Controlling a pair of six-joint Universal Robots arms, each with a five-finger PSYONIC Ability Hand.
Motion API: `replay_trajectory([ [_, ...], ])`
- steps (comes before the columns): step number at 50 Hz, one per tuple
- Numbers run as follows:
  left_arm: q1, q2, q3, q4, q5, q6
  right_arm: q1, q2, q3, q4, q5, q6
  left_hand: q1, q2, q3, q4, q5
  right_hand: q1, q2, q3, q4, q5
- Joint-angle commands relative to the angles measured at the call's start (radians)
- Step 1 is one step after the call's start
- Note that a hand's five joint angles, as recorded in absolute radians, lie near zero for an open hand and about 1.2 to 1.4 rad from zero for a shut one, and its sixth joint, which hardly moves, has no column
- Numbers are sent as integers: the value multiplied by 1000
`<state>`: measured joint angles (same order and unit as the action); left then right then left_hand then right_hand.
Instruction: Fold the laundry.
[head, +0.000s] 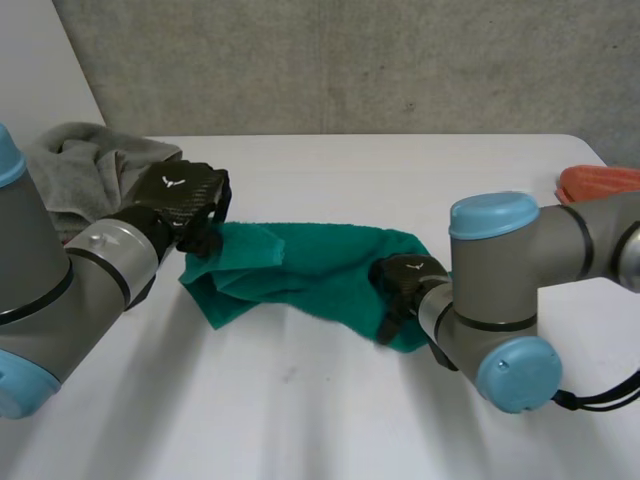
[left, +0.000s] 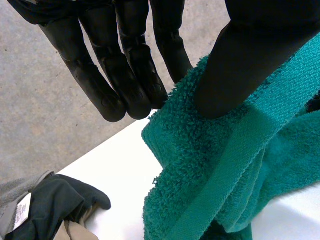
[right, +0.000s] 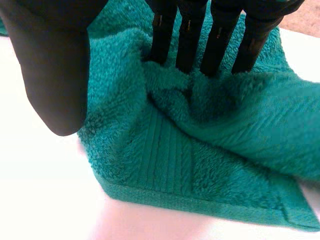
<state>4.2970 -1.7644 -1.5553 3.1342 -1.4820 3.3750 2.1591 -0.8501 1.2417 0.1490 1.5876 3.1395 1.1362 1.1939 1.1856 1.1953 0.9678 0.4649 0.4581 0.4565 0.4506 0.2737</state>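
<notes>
Rumpled teal towel (head: 320, 268), loosely folded lengthwise

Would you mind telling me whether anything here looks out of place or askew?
The towel lies bunched and creased rather than flat: the left robot hand pinches one end off the table, and the right robot hand presses into the other. Nothing looks spilled or damaged.
</notes>
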Motion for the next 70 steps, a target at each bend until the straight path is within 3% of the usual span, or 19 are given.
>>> replay_trajectory([
  [1, 3, 3, 0, -3, 0, -2, 7, 63, -47, -19, 55, 31, 260, 202, 211, 201, 254, 346, 352, 354, 360, 362],
  [2, 4, 5, 0, -3, 0, -2, -1, 66, -51, -32, 72, 37, 260, 202, 211, 201, 254, 783, 790, 791, 797, 799],
  [3, 4, 6, 0, -3, 0, -2, -5, 63, -51, -37, 80, 39, 260, 202, 211, 201, 254, 930, 937, 938, 944, 947],
  [8, 23, 5, -8, -11, -1, -8, -33, -36, -5, -11, 92, 53, 260, 202, 211, 201, 254, 931, 938, 940, 946, 948],
  [10, 41, 3, -20, -17, 5, -2, -77, -140, 15, 23, 45, -2, 260, 202, 211, 201, 254, 931, 938, 940, 946, 948],
  [16, 86, -32, -46, -48, 32, 9, -217, -254, 41, 225, -167, -324, 260, 202, 211, 201, 254, 931, 938, 940, 946, 948],
  [17, 95, -58, -45, -60, 46, 20, -244, -256, 30, 300, -201, -437, 260, 202, 211, 201, 254, 931, 938, 940, 946, 948],
  [21, 102, -144, -26, -94, 75, 81, -277, -198, -25, 458, -181, -651, 260, 202, 211, 201, 254, 931, 938, 940, 946, 948],
  [23, 101, -182, -8, -98, 80, 113, -277, -162, -60, 500, -160, -683, 260, 202, 211, 201, 254, 931, 938, 940, 946, 948],
  [26, 101, -247, 67, -97, 78, 181, -269, -100, -161, 489, -115, -664, 260, 202, 211, 201, 254, 931, 938, 940, 946, 948],
  [31, 109, -282, 302, 22, 75, 207, -277, -70, -369, 289, -58, -549, 260, 202, 211, 201, 254, 931, 938, 940, 946, 948],
  [35, 112, -258, 489, 190, 78, 121, -283, -124, -462, 66, -23, -428, 260, 202, 211, 201, 254, 931, 938, 940, 946, 948],
  [40, 115, -228, 621, 407, 72, -67, -288, -275, -403, -259, -35, -299, 260, 202, 211, 201, 254, 931, 938, 940, 946, 948],
  [42, 118, -228, 632, 434, 71, -103, -289, -302, -374, -316, -54, -297, 260, 202, 211, 201, 254, 931, 938, 940, 946, 948],
  [47, 147, -228, 600, 418, 75, -108, -297, -340, -309, -286, -101, -309, 260, 202, 211, 201, 254, 931, 938, 940, 946, 948],
  [56, 217, -219, 232, 417, 143, -108, -308, -288, -150, -69, -199, -392, 260, 202, 211, 201, 254, 931, 938, 940, 946, 948],
  [63, 245, -306, -64, 548, 282, -50, -294, -149, -32, -52, -202, -499, 260, 202, 211, 201, 254, 931, 938, 940, 946, 948],
  [66, 254, -355, -115, 595, 311, -5, -282, -104, -10, -51, -192, -521, 260, 202, 211, 201, 254, 931, 938, 940, 946, 948],
  [70, 274, -409, -140, 604, 325, 81, -263, -67, 13, -49, -161, -530, 96, 39, 47, 37, 90, 931, 938, 940, 946, 948],
])
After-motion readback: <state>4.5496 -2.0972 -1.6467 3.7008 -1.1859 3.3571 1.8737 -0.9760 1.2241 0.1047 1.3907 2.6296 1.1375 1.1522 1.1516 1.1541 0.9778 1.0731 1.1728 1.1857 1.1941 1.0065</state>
